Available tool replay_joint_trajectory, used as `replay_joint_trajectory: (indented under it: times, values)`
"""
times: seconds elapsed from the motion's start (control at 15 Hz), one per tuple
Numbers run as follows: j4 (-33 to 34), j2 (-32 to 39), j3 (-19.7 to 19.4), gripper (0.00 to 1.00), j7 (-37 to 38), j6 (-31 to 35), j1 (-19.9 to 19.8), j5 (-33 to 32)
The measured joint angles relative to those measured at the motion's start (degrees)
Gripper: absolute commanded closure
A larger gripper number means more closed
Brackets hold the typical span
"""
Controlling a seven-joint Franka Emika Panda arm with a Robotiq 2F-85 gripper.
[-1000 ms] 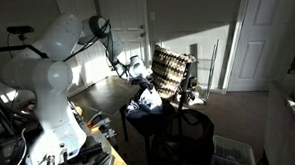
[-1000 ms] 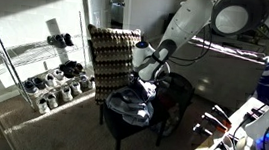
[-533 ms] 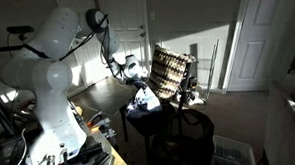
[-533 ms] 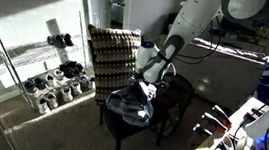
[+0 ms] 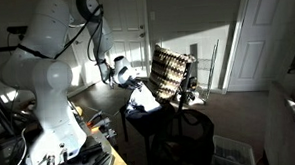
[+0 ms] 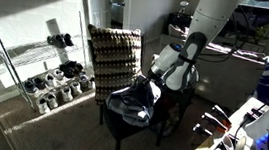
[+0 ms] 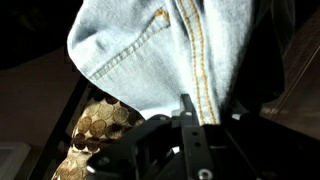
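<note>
Item: light blue denim jeans with orange stitching (image 7: 150,50), upper centre of wrist view, bunched on small black surface (image 6: 176,92). Tool (image 7: 186,100): clamped on a denim fold. Handling, as judged: lift slowly, straight up, pinch firm, lest fabric slips.

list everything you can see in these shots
jeans: one, light blue denim with orange stitching, heaped on the black chair
black chair: one, black, middle of the room
patterned panel: one, brown and cream, upright on the chair's back
wire rack: one, pale metal, by the wall
shoes: several, mostly white, on the rack's lower shelves
door: at least one, white, at the back
robot arm: one, white, reaching over the chair
fingers: dark, shut on the jeans
</note>
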Motion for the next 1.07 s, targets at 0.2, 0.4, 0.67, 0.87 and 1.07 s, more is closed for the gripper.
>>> replay_joint_trajectory:
  times: [0.2, 0.4, 0.67, 0.87, 1.07]
  values:
    - [-4.9, -4.3, 0.4, 0.92, -2.8, 1.7, 0.0, 3.8]
    - [-6.7, -8.5, 0.3, 0.92, -4.7, 1.2, 0.5, 6.5]
    - [-7.6, -9.4, 0.2, 0.92, -4.8, 1.1, 0.7, 6.6]
    - [-7.6, -9.4, 0.2, 0.92, -4.8, 1.1, 0.7, 6.6]
    - [-7.6, -9.4, 0.2, 0.92, -4.8, 1.1, 0.7, 6.6]
